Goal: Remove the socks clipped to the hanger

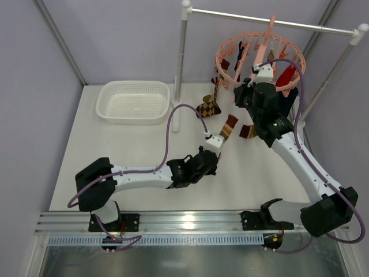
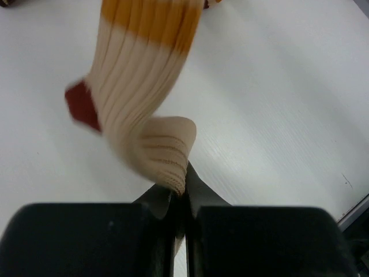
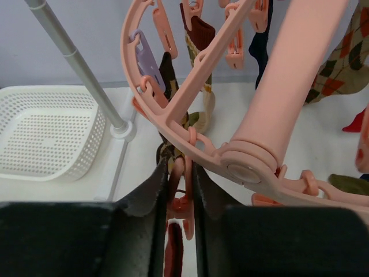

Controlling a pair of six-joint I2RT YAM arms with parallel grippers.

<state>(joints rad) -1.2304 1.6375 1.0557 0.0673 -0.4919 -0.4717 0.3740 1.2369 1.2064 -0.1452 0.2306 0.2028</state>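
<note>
White surface carries everything. White rail spans the back right. Its left post stands just beside the basket (white, perforated, back left).

Pink ring hanger hangs by its hook from the rail, above the surface, with socks clipped on. Among them are a red sock on its right side and a navy sock in the right wrist view.

Right arm reaches up under the hanger. Right fingers are closed to a narrow gap on a pink clip that dangles below the ring by a crossbar joint. Dark red fabric shows under that clip, between the fingers (can't tell if the pads touch it too).

Left arm lies low across the middle of the surface. Left fingers are fully closed, pinching the cream cuff of a striped sock. The sock runs away from the tips: cream, then an orange band, with a red patch at the side. It is blurred, so I can't tell whether its far end rests on the surface.

Argyle sock hangs from the ring's left edge, near the post.

Off the hanger, on the surface:
- Dark red sock lies between the striped sock and the right arm.
</note>
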